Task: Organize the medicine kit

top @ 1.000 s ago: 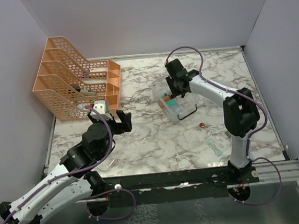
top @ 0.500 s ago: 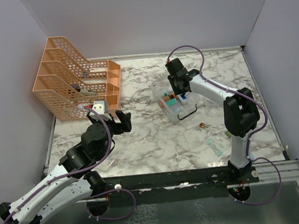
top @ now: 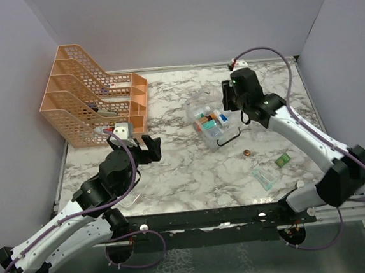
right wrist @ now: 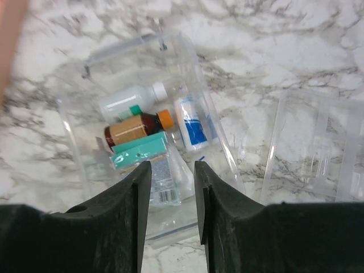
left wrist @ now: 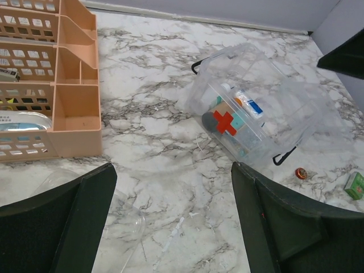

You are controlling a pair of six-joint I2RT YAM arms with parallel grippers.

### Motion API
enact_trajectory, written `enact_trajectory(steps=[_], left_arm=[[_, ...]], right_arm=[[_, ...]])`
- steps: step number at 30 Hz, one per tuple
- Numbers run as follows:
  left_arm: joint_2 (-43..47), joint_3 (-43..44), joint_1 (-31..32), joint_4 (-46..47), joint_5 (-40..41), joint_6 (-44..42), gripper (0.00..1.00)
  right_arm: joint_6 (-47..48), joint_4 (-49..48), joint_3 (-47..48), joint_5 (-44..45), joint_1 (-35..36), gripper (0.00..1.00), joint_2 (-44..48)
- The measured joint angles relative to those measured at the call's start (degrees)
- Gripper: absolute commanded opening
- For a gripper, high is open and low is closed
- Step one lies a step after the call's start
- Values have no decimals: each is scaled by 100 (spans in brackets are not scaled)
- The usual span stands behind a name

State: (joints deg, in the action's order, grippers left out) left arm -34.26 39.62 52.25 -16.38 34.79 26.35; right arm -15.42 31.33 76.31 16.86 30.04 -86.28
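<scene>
Right gripper slightly parted near medicine box (left gripper wide).

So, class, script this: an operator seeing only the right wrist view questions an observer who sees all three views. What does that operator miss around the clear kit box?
Operator: Anything loose beyond the kit box?
Observer: Yes, a green packet lies on the table, nearer the arms and to the box's right.
Operator: What is the left gripper doing?
Observer: Its jaws are wide open and empty, close to the orange rack.
</scene>
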Motion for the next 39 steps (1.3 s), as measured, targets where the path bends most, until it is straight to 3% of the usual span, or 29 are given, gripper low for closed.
enact_trajectory(steps=[6, 11, 18, 24, 27, 39], left_arm=[[-66, 0, 0, 2, -133, -2, 86], [-208, 0, 0, 2, -262, 0, 86], [-472, 0, 0, 2, -481, 7, 88], [-787, 9, 0, 0, -605, 13, 89], [-979, 9, 0, -2, -636, 50, 94], [-1862, 120, -42, -50, -1019, 354, 94]], right_arm=[[-452, -247, -938, 127, -4, 47, 1720], [-881, -17, -1580, 348, -7, 56, 2363], [-1460, 507, -2293, 472, -7, 59, 3121], [-1814, 623, -2708, 435, -11, 59, 3263], [-1976, 643, -2813, 538, -15, 59, 3206], [-2577, 608, -3143, 852, -205, 56, 2889]])
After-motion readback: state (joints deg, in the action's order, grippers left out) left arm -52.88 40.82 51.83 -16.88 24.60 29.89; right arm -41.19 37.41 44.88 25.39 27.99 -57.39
